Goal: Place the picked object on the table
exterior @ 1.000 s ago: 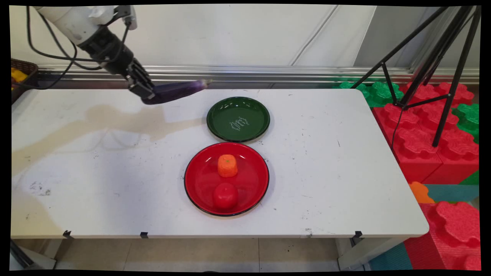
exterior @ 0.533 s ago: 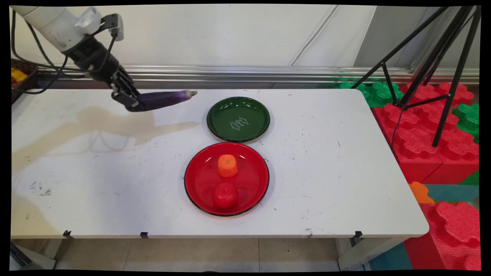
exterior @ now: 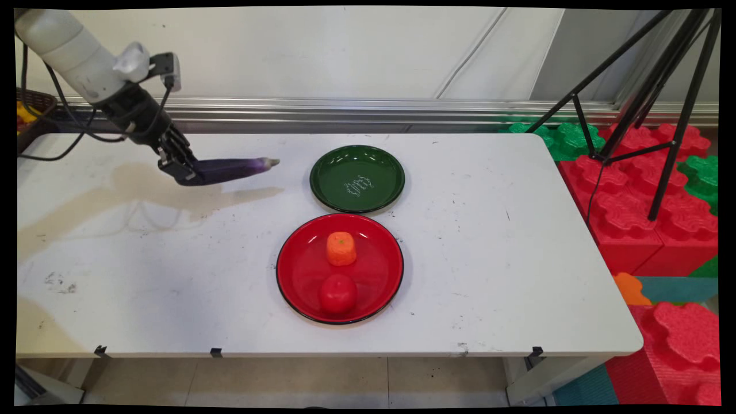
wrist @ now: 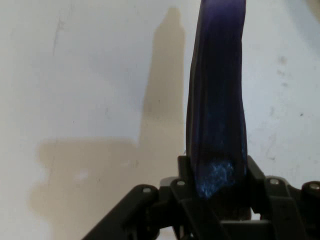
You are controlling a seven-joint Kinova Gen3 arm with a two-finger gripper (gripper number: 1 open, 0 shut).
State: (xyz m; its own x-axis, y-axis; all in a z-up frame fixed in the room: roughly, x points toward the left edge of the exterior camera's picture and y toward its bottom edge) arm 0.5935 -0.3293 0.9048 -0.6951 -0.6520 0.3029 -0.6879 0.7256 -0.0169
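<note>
The gripper (exterior: 183,172) pinches a purple eggplant (exterior: 233,168) by one end (held almost level) above the table (exterior: 144,276), left of the green plate (exterior: 330,190). Such an end grip may let it droop or slip.

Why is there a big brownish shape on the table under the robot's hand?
Main view: it is the shadow of the arm and the eggplant held in the gripper, cast on the table. Hand view: the same shadow lies left of the eggplant.
</note>
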